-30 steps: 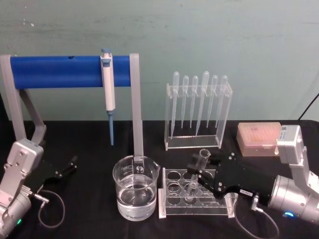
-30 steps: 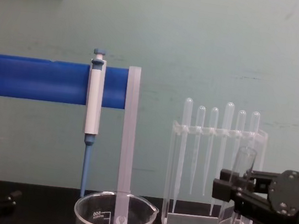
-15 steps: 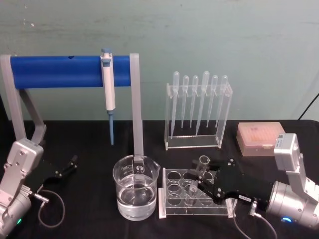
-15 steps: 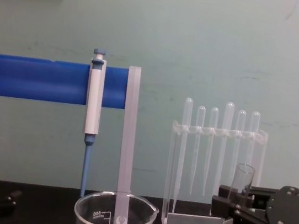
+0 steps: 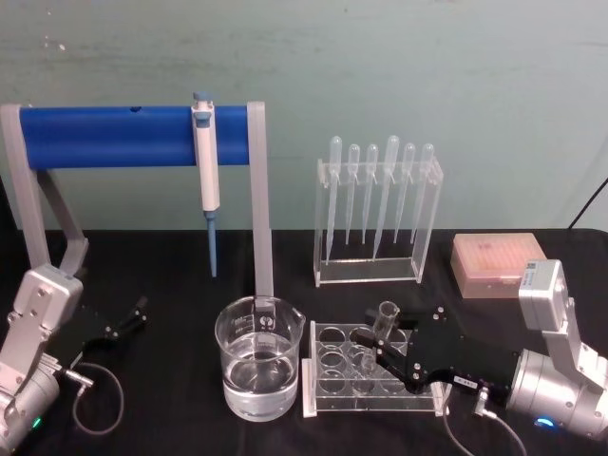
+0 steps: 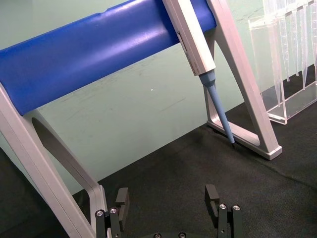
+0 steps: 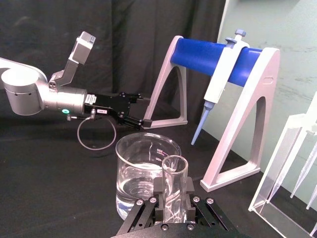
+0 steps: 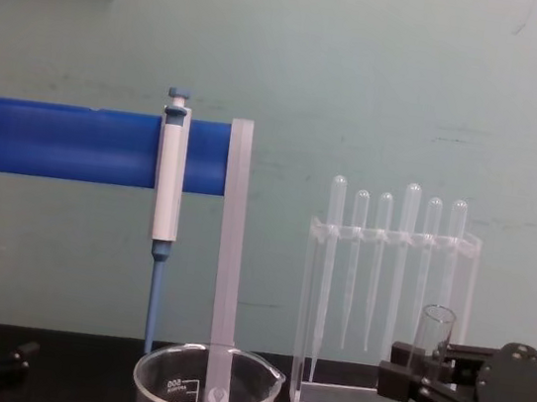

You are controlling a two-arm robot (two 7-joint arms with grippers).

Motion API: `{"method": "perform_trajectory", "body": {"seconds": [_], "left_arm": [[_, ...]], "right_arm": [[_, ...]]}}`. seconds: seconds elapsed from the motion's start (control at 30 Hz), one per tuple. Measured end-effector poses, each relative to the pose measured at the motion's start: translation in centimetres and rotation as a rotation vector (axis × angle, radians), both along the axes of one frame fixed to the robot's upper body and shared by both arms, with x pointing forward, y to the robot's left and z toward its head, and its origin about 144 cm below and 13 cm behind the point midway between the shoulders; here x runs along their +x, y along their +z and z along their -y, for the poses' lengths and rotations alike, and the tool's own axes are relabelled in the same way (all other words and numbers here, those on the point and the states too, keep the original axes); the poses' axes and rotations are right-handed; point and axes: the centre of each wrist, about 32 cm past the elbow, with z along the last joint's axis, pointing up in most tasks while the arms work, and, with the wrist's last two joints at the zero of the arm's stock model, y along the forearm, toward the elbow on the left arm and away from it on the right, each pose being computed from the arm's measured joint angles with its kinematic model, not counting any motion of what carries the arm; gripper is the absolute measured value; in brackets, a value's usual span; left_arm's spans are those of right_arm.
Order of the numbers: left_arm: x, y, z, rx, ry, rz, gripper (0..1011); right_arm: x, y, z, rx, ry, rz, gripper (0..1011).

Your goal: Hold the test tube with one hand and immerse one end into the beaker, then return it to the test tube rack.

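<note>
Holding the tube (image 5: 384, 328) in my right claw (image 5: 376, 350), jaws closed on its sides a bit below the rim. The tube stands nearly upright over the rack (image 5: 372, 375), the flat clear one with the round holes, and its lower end sits down in one of the rack's middle holes. From the chest camera the open mouth pokes up above my claw (image 8: 401, 380) and the tube (image 8: 432, 329) leans just slightly. The wrist camera looks nearly level at the tube's side, with my fingers (image 7: 190, 198) pressed on either side.

The beaker (image 5: 259, 356) sits on the black desk (image 5: 171, 275) just left of the rack, partly filled with clear liquid, not touching it as far as I can tell. Straight behind the rack is the tall clear stand (image 5: 378, 223) with six thin pipettes hanging in it. Further left, behind the beaker, there's the blue bar holder (image 5: 133, 138) with the white-and-blue pipette (image 5: 206, 176) hooked on it, tip pointing down. A pinkish tip box (image 5: 496, 264) sits back right of the rack.

My left claw (image 5: 123, 323) is parked well left of the beaker, low over the desk, jaws spread wide (image 6: 168, 198) with nothing between them.
</note>
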Motion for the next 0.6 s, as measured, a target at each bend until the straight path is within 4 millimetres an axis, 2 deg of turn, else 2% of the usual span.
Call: {"method": "perform_trajectory", "body": {"seconds": [0.17,0.2,0.37,0.4,0.47,0.53,0.6], "left_arm": [[0.00,0.00,0.00,0.000,0.000,0.000,1000],[0.00,0.00,0.00,0.000,0.000,0.000,1000],[0.00,0.00,0.00,0.000,0.000,0.000,1000],[0.00,0.00,0.00,0.000,0.000,0.000,1000],[0.00,0.00,0.00,0.000,0.000,0.000,1000],[0.00,0.00,0.00,0.000,0.000,0.000,1000],[0.00,0.00,0.00,0.000,0.000,0.000,1000]], "right_arm": [[0.00,0.03,0.00,0.001,0.000,0.000,274],[0.01,0.04,0.00,0.001,0.000,0.000,334],[0.01,0.07,0.01,0.002,0.000,0.001,486],[0.01,0.07,0.01,0.002,0.000,0.001,486],[0.01,0.08,0.02,0.003,-0.001,0.001,596],[0.01,0.09,0.02,0.003,-0.001,0.001,630],[0.01,0.09,0.02,0.003,-0.001,0.001,716]]}}
